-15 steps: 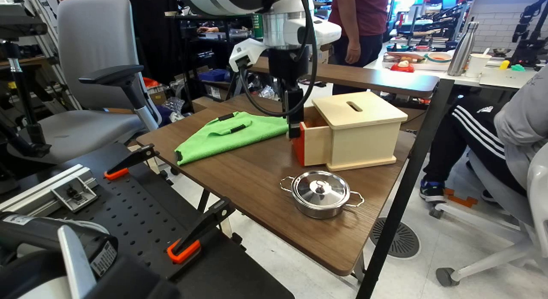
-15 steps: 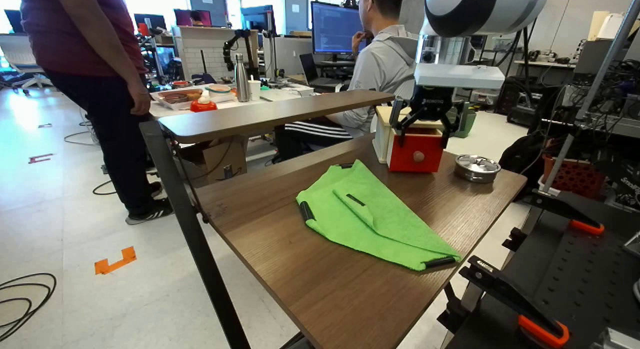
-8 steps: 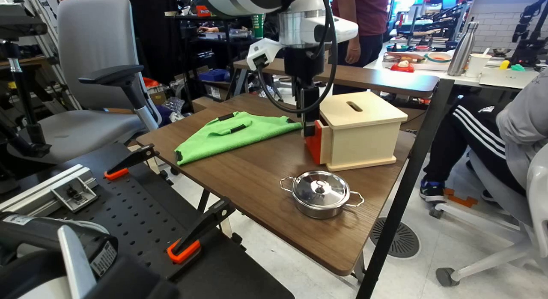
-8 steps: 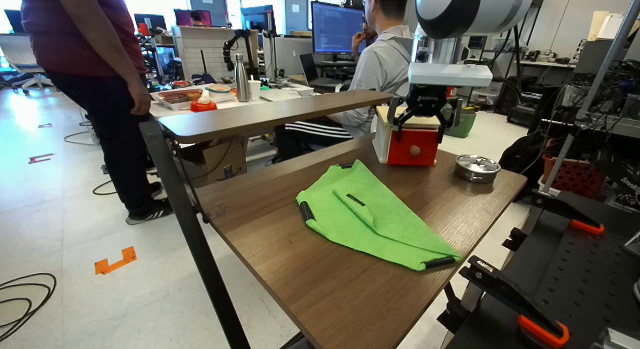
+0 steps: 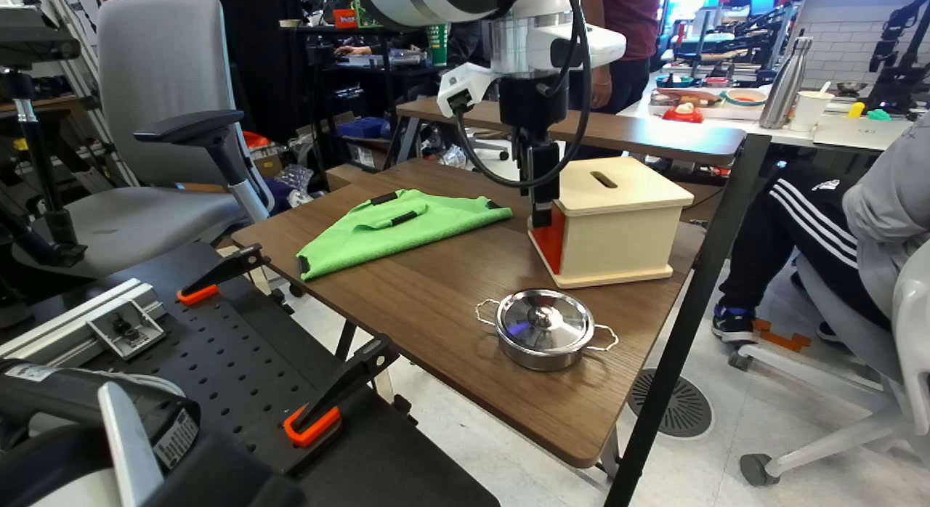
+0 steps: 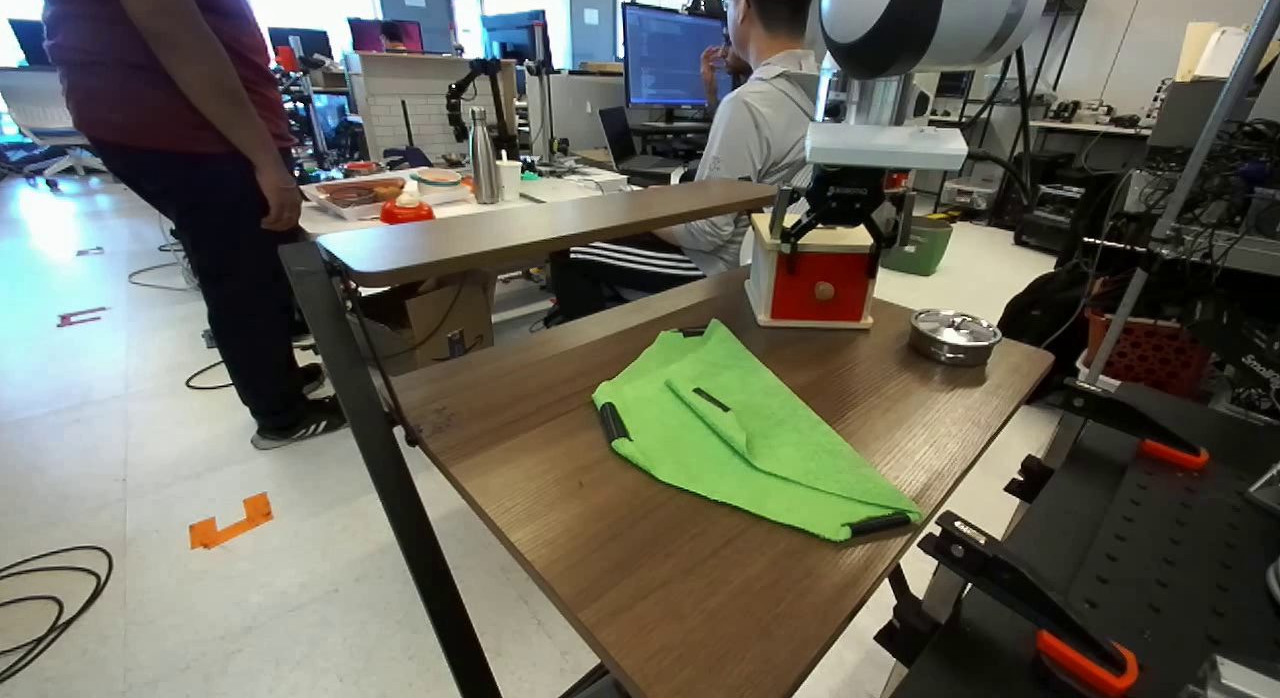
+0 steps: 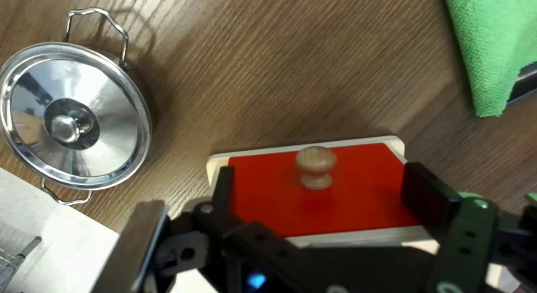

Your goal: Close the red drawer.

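The red drawer (image 5: 556, 244) sits pushed in, its front level with the opening of the pale wooden box (image 5: 617, 238). Its red front (image 6: 852, 288) and round wooden knob (image 6: 824, 291) also show in an exterior view. In the wrist view the red front (image 7: 361, 192) fills the space between my fingers, with the knob (image 7: 316, 163) near the middle. My gripper (image 7: 319, 171) is open and empty, pointing down, one finger at each side of the front. In both exterior views the gripper (image 5: 541, 218) is right at the drawer front; I cannot tell if it touches.
A steel pot with a lid (image 5: 543, 329) stands on the brown table (image 5: 436, 303) beside the box. A green cloth (image 6: 740, 438) lies in front of the drawer side. A raised shelf (image 6: 560, 228) runs along the table's edge. A person sits behind the box.
The gripper has moved toward the box, and the drawer has slid in with it. It stood well out, then a little out, and is now level with the box. The gripper stayed open.
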`<state>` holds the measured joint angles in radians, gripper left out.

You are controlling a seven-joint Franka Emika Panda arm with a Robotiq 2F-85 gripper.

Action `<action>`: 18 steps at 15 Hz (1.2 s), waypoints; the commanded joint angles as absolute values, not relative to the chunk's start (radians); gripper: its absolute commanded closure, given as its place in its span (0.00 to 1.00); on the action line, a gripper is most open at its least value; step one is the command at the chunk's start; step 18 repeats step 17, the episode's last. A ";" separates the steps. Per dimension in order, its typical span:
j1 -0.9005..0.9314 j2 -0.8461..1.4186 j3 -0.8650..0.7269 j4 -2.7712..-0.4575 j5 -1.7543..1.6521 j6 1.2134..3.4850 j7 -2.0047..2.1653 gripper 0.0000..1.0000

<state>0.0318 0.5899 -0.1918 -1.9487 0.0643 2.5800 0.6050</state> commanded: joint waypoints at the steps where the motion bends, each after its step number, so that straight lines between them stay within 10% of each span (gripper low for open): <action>1: 0.042 0.623 -0.214 -1.904 0.061 2.583 0.629 0.00; 18: 0.058 0.448 -0.253 -2.062 -0.190 2.257 0.669 0.00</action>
